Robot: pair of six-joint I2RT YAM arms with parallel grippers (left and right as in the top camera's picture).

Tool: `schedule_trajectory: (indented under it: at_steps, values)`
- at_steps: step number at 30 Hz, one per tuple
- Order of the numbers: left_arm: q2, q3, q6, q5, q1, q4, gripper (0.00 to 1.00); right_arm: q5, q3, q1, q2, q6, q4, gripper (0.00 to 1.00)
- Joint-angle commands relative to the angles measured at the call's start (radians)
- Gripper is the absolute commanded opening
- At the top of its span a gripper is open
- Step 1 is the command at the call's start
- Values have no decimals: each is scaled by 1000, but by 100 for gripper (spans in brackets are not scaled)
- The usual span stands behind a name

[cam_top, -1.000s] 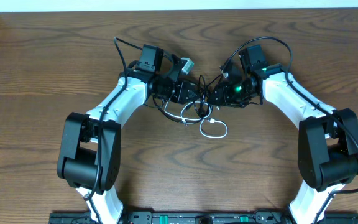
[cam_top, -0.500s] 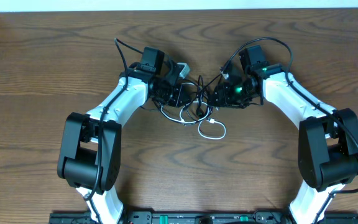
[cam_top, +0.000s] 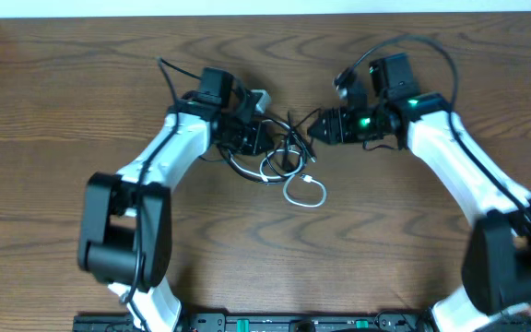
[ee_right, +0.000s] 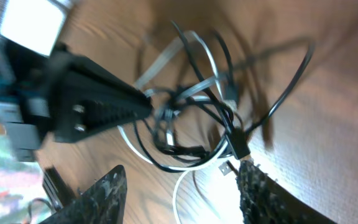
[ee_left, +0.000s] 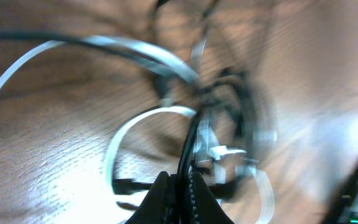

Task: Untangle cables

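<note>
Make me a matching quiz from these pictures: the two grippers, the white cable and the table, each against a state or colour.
1 left gripper
2 right gripper
3 white cable
4 table

A open
B brown wood
C shut on a black cable
D lying in a loop on the table

Pairs: 1-C, 2-A, 3-D, 4-B

Overhead cam looks sharp to me except for motion blur on both arms, lit evenly from above, w/ only soft shadows on the table and no glare. Left wrist cam is bad: heavy motion blur, cables smeared, hot glare on the wood at lower left & far right. Right wrist cam: mid-frame cables fairly crisp, left edge blurred, bright patch at btm centre, soft cable shadows.
</note>
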Motion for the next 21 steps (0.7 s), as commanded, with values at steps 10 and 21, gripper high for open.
schedule_trajectory:
  at_steps: [10,21]
  values:
    - [-234,18,-17,447,24,-27,7,26,18,41,-66,159,55,57]
    - [-234,18,-103,469,128,-40,7,39,18,31,-51,-133,-33,64]
